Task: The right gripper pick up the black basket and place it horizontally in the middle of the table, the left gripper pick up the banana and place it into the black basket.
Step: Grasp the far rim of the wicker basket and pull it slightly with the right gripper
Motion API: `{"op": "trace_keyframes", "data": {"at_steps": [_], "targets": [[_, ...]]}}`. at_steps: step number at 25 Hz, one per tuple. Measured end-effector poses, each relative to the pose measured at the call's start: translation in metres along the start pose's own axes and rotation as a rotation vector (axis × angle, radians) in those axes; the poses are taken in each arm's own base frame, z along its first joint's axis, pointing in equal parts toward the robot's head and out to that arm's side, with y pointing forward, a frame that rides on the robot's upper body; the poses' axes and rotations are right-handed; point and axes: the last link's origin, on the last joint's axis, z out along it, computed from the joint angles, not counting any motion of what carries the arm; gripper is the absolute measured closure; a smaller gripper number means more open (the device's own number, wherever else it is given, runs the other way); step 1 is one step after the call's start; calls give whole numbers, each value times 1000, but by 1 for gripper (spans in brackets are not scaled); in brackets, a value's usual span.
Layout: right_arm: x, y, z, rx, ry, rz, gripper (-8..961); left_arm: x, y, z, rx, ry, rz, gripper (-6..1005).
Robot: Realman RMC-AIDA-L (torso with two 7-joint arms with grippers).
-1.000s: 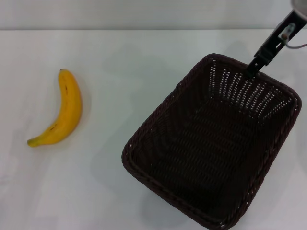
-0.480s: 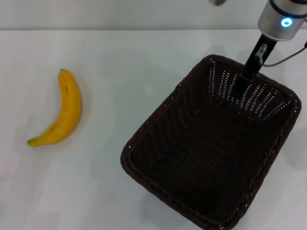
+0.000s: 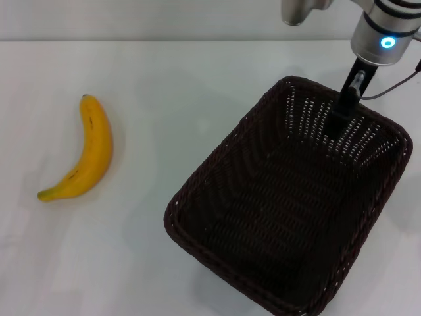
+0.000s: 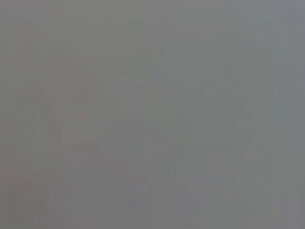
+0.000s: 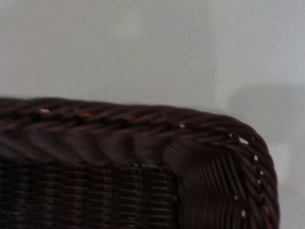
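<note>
Head view: right pincer at black basket far rim, grip state unclear.

Yellow banana with brown flecks, dark brown-black woven black basket, plain white table.

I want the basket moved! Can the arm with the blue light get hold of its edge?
Probably yes. The right gripper is already down at the far rim of the basket, and nothing lies between them. Whether it has gripped the rim yet is unclear.
</note>
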Motion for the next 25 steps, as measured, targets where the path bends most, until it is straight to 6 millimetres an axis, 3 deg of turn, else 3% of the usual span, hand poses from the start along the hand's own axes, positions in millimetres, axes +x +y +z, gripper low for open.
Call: {"op": "trace_keyframes", "data": {"at_steps": [11, 19, 25], "targets": [[-4, 2, 3, 35, 12, -22, 674, 1, -2, 0, 0, 3, 10, 136], [-5, 4, -11, -4, 14, 109, 742, 5, -4, 3, 4, 23, 83, 138], [2, -11, -40, -82, -53, 380, 763, 8, -8, 9, 6, 38, 166, 140]]}}
